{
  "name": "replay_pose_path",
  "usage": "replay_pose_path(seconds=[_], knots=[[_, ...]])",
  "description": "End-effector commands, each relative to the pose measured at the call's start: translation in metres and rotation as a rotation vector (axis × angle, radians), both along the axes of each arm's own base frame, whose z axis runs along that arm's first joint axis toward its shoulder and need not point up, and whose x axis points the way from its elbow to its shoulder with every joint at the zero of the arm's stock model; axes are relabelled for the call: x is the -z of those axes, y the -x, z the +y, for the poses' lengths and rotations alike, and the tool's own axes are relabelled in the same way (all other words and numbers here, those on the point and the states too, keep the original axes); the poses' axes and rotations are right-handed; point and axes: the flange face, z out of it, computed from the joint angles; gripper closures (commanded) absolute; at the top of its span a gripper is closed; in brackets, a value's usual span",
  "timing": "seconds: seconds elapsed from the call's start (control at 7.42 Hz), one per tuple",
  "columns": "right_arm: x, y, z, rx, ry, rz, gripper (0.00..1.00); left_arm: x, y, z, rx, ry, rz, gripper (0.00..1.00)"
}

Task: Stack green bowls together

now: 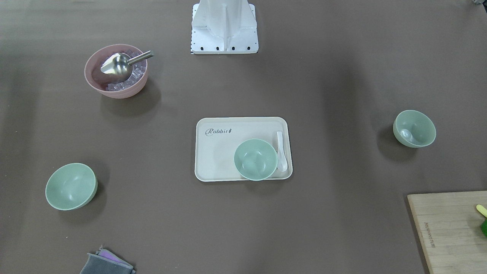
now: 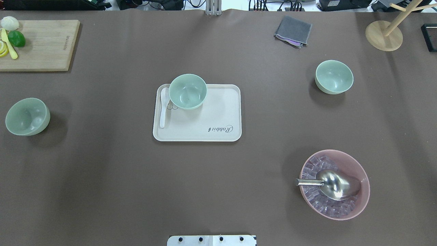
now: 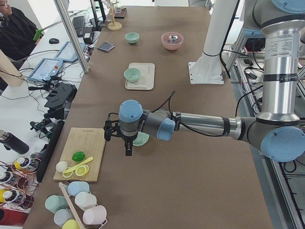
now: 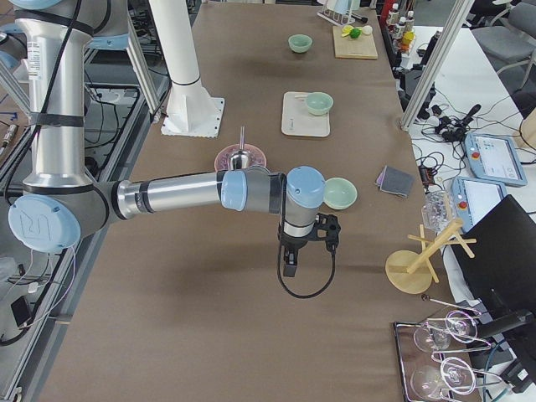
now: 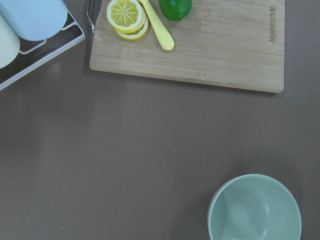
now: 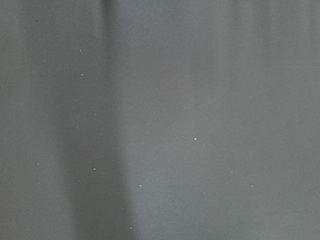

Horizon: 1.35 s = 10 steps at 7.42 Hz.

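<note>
Green bowls (image 1: 255, 159), three in all, stood unstacked and well apart on the brown surface (image 2: 102, 188). Nearest the robot's base, on its right, the pink bowl (image 2: 355, 164) held ice and a metal scoop (image 2: 336, 184). Farther out on the robot's left sat the left green bowl (image 2: 27, 116), with the left hand (image 3: 128, 149) hanging over the surface near it. I could not tell whether its fingers were spread or pressed together. The middle green bowl (image 2: 187, 91) stood on the far left corner of the cream tray (image 2: 211, 116), just beside a white spoon (image 2: 164, 107). The right hand (image 4: 291, 261) hung near the right green bowl (image 2: 334, 77), and its state could not be told either. Farthest lay a wooden cutting board (image 2: 44, 48) and a grey cloth (image 2: 293, 30).
</note>
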Motion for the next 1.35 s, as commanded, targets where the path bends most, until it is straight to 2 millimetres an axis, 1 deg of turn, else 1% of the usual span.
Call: replay_pose_path(seconds=[0.0, 0.67, 1.21], knots=[[0.0018, 0.0006, -0.0011, 0.001, -0.004, -0.001, 0.0, -0.0009, 0.0003, 0.0009, 0.0, 0.001, -0.001, 0.02], [0.0027, 0.0007, -0.0011, 0.001, -0.005, -0.003, 0.0, -0.0045, 0.0017, 0.0004, 0.006, 0.002, -0.022, 0.02], [0.0035, 0.0008, -0.0011, 0.001, -0.007, -0.004, 0.0, -0.0028, 0.0017, 0.0003, 0.008, 0.0, -0.021, 0.02]])
